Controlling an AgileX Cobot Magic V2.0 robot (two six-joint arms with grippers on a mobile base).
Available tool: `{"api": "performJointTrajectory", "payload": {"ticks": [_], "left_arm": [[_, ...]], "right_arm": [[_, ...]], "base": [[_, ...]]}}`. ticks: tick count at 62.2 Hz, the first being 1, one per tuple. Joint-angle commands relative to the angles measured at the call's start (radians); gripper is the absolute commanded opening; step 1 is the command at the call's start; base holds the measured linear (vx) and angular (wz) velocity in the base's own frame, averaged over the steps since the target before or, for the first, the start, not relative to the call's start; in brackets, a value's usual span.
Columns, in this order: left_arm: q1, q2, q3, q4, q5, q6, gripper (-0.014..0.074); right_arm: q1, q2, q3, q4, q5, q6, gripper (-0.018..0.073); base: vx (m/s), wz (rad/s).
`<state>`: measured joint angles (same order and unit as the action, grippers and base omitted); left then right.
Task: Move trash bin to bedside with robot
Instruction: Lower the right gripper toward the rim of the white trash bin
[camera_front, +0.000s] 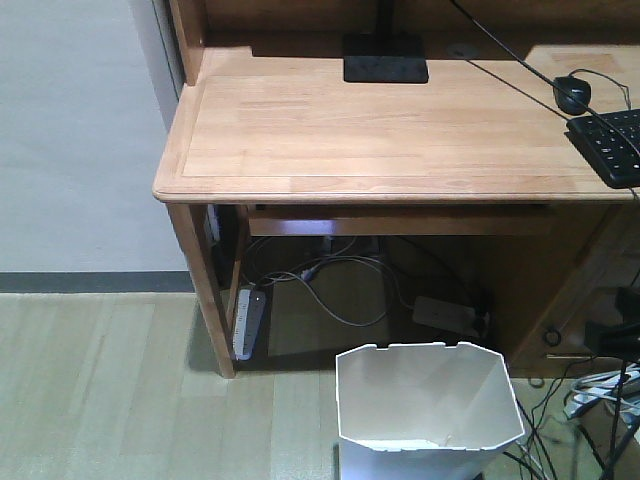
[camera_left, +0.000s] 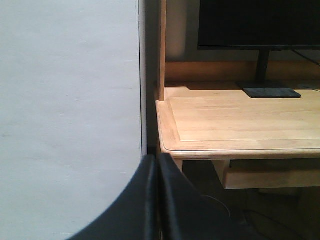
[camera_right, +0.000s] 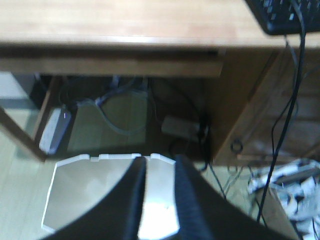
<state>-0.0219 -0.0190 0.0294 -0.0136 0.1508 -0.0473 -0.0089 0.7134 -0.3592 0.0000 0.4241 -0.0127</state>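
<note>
The white trash bin stands on the wood floor at the bottom of the front view, just in front of the light wooden desk. From the right wrist, the bin lies right below my right gripper, whose black fingers are open with the bin's cream inside showing in the gap. My left gripper is shut with nothing in it, and it points at the desk's left corner and the white wall. The bedside is out of view. Only my right gripper shows in the front view.
Under the desk lie a power strip, a grey adapter and loose cables. The desk leg stands left of the bin. A keyboard, mouse and monitor base sit on the desk. More cables lie at the bin's right.
</note>
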Motion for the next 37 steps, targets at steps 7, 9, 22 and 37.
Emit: {"api": "performJointTrajectory", "payload": {"ticks": [7, 9, 22, 37], "left_arm": [[-0.005, -0.010, 0.028, -0.003, -0.078, -0.009, -0.0006], [-0.005, -0.010, 0.028, -0.003, -0.078, -0.009, -0.0006], [-0.005, -0.010, 0.028, -0.003, -0.078, -0.009, -0.0006], [-0.005, -0.010, 0.028, -0.003, -0.078, -0.009, -0.0006]], "right_arm": [[0.002, 0.051, -0.051, -0.006, -0.014, -0.008, 0.0435], [0.002, 0.054, -0.051, -0.006, -0.010, -0.008, 0.0480], [0.002, 0.057, -0.052, 0.000, 0.001, 0.027, 0.0603], [-0.007, 0.229, -0.160, -0.062, 0.049, 0.068, 0.0596]], "base": [[0.00, 0.00], [0.00, 0.00], [0.00, 0.00], [0.00, 0.00]]}}
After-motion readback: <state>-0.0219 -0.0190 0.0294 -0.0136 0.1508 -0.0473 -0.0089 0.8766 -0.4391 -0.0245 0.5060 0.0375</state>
